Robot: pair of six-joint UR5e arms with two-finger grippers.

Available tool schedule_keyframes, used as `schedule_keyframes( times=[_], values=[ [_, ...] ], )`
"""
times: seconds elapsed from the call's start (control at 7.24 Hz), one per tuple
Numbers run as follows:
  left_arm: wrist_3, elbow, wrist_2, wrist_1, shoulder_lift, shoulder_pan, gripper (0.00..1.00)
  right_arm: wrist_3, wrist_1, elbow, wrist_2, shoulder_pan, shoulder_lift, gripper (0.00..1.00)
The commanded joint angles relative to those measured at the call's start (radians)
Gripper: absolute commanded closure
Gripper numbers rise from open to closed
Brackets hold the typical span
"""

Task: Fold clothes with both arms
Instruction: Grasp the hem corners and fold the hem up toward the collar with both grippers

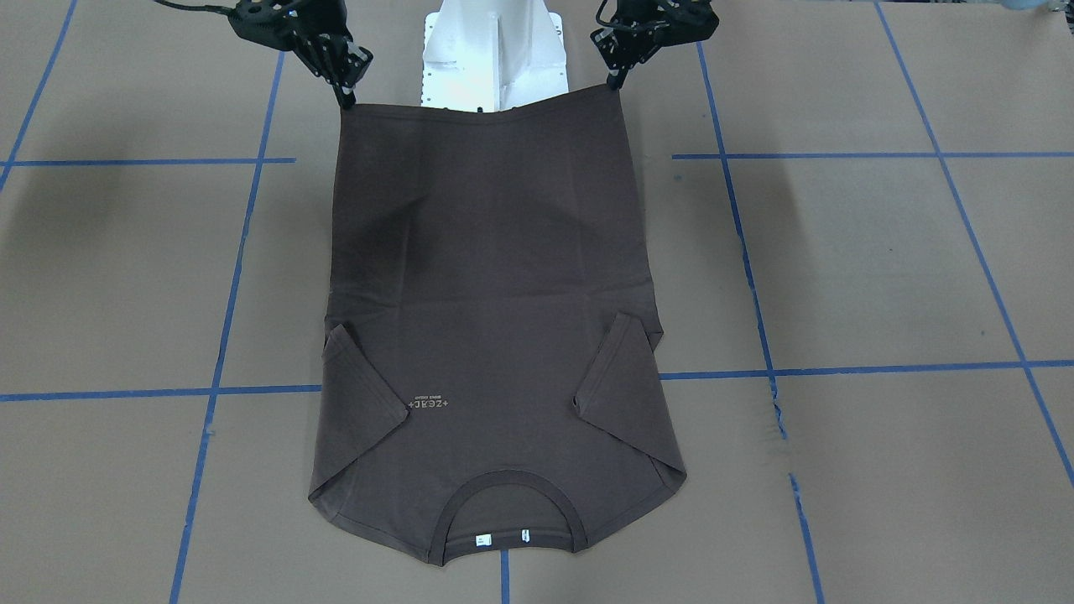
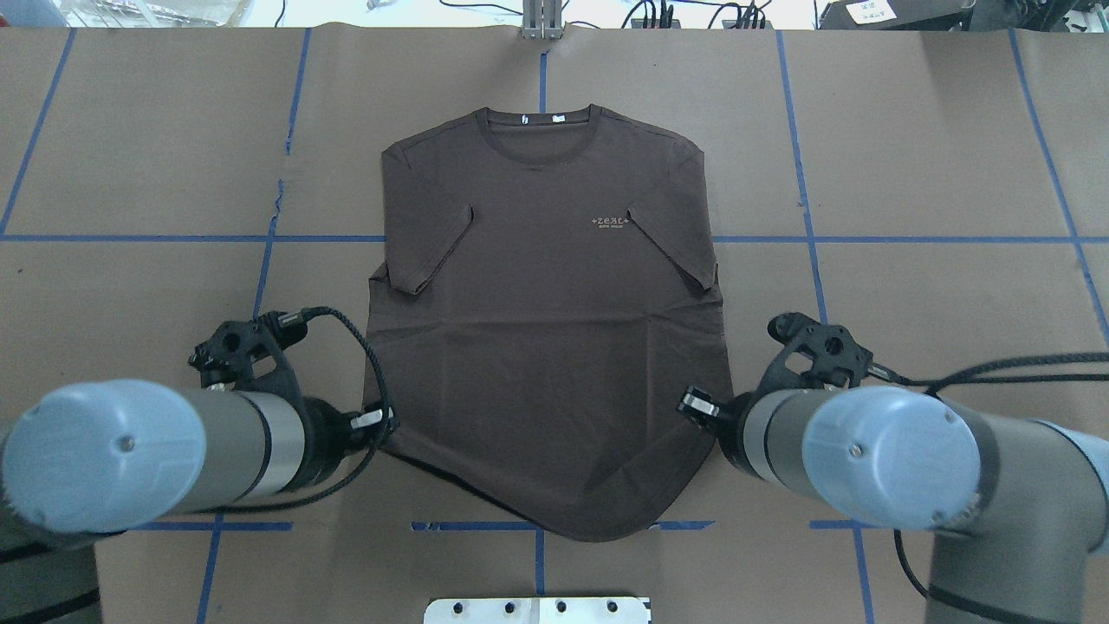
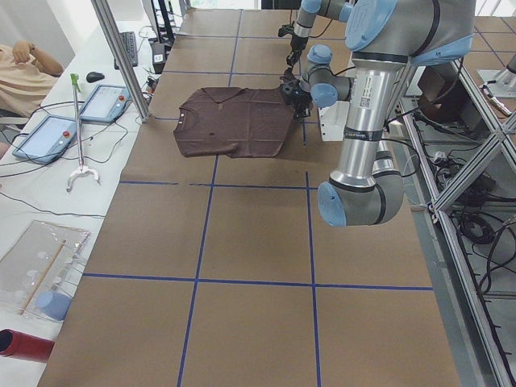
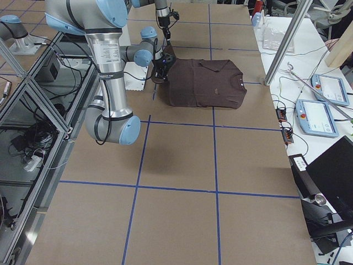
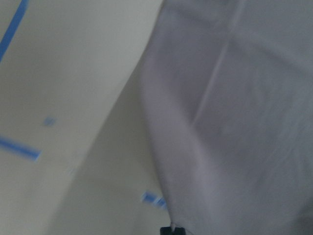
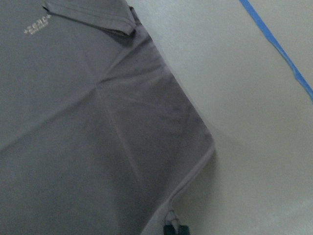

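One dark brown T-shirt (image 1: 495, 277) lies chest-up on the taped table (image 1: 881, 268), sleeves folded inward, collar farthest from the robot. Left gripper (image 1: 618, 81) and right gripper (image 1: 345, 99) each have fingers clamped on a hem corner, holding that edge raised off the table

- The T-shirt (image 2: 546, 347): soft, matt dark brown cloth, faintly creased, with a ribbed collar.
- The table covering (image 2: 910, 130) under the T-shirt: a matt brown, paper-like sheet crossed by smooth blue tape lines (image 2: 910, 238).
- The left arm (image 2: 217, 442) and right arm (image 2: 875, 451), flanking the T-shirt's hem: smooth satin-grey metal tubes with pale blue, plastic-looking caps.
- The pedestal (image 1: 491, 50) beyond the T-shirt's hem: glossy white painted metal.
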Motion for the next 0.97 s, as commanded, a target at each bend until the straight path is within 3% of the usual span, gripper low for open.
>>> schedule_keyframes(
  times=[0.0, 0.28, 0.55, 0.83],
  values=[
    [0.177, 0.214, -0.018, -0.019, -0.116, -0.181, 1.00, -0.220, 0.007, -0.218, 0.101, 0.209, 0.136, 1.00],
    [0.245, 0.431, -0.047, -0.232, -0.147, -0.315, 1.00, -0.351, 0.010, -0.442, 0.103, 0.318, 0.243, 1.00],
    [0.271, 0.645, -0.054, -0.411, -0.205, -0.396, 1.00, -0.379, 0.165, -0.692, 0.150, 0.420, 0.349, 1.00],
    [0.296, 0.713, -0.052, -0.415, -0.248, -0.437, 1.00, -0.431, 0.215, -0.898, 0.184, 0.486, 0.467, 1.00]
  ],
)
